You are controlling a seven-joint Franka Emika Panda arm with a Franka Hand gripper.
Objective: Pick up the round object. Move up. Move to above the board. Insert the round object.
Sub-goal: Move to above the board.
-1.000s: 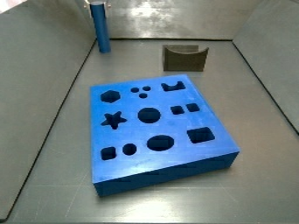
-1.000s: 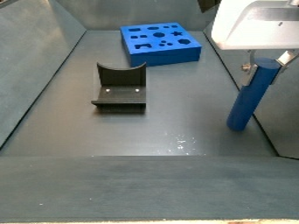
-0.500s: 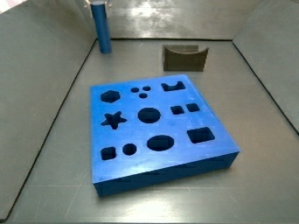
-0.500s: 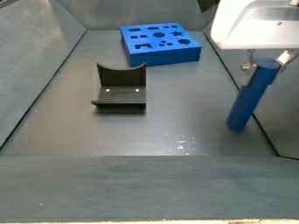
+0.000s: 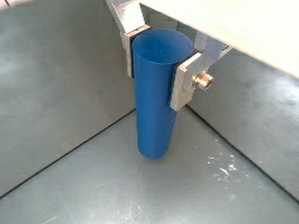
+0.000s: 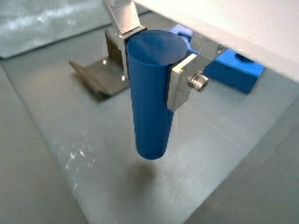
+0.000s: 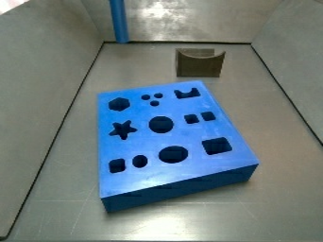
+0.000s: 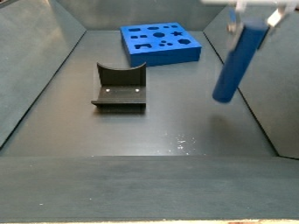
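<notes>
The round object (image 5: 153, 101) is a long blue cylinder peg, and my gripper (image 5: 158, 66) is shut on its upper end, one silver finger (image 5: 186, 82) pressed on each side, as both wrist views show (image 6: 149, 96). It hangs clear of the grey floor, slightly tilted in a side view (image 8: 236, 58), with the gripper (image 8: 260, 8) at the frame's top edge. Only the peg's lower part (image 7: 119, 21) shows in a side view. The board (image 7: 171, 134), a thick blue slab with many shaped holes, lies flat on the floor, apart from the peg (image 8: 162, 43).
A dark olive fixture (image 8: 119, 87) with a curved notch stands on the floor off to one side of the peg. Grey walls enclose the workspace. A corner of the board (image 6: 242, 71) and the fixture (image 6: 98, 75) show behind the peg in a wrist view.
The peg stood on the floor near the wall; it has since risen off the floor in my gripper and shifted a little away from the wall.
</notes>
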